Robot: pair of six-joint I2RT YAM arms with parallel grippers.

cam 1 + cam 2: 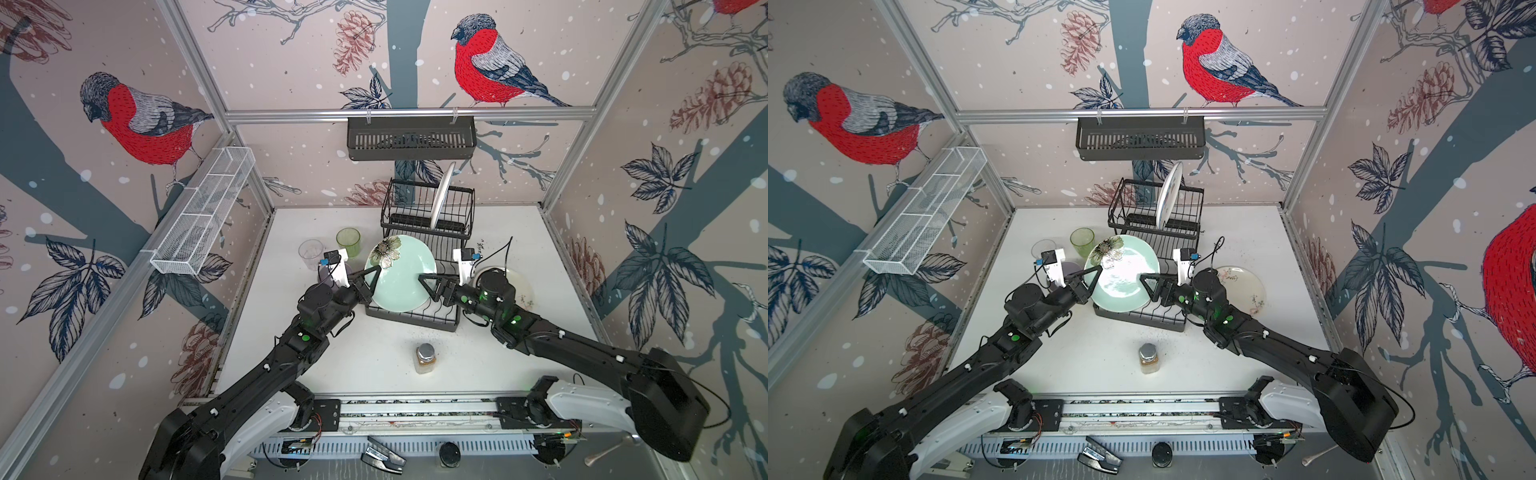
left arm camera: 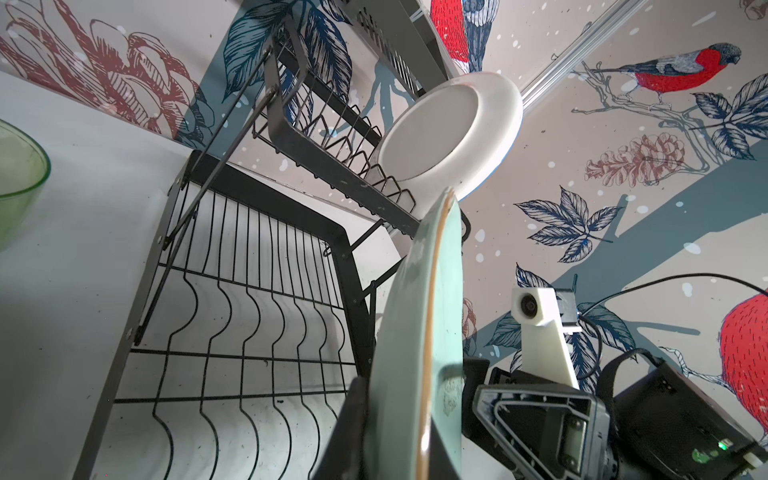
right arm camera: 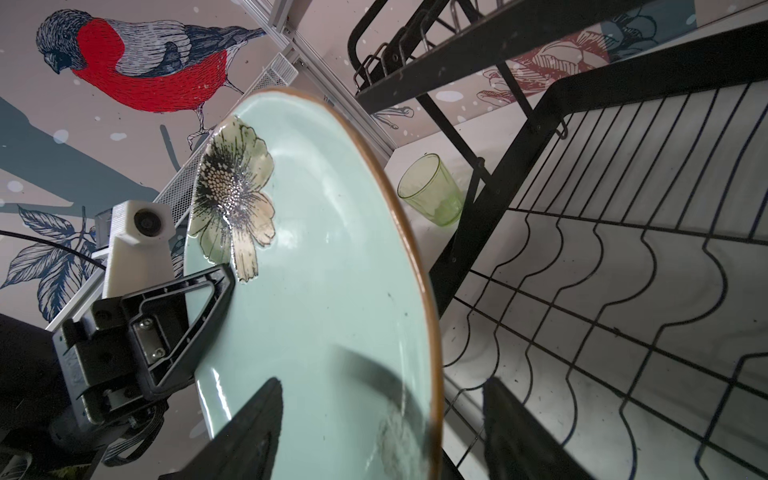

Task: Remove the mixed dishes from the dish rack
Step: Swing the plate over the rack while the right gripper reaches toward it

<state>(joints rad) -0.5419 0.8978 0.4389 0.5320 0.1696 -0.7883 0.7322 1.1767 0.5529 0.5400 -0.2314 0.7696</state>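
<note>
Green plate [image 1: 401, 276] hangs tilted over the rack's [image 1: 446, 253] lower tier, flower end toward the back wall and low edge near the rack's front. Whether it touches the wires, cannot tell. Left claw [image 1: 370, 280] is clamped on its left rim; the left wrist view shows that rim edge-on in the grip. Right claw [image 1: 428, 284] sits at the opposite rim with jaws apart, straddling it, one on the face side and one behind, not pinching. So the plate lies straight between the claws, and the line across it runs left to right. Looks like a handover to the right: right must close before left lets go. White plate [image 1: 442, 195] stands in the upper tier. Green tumbler [image 1: 348, 242], clear tumbler [image 1: 311, 253] and a flat plate [image 1: 1246, 286] are out on the table [image 1: 374, 365].
</note>
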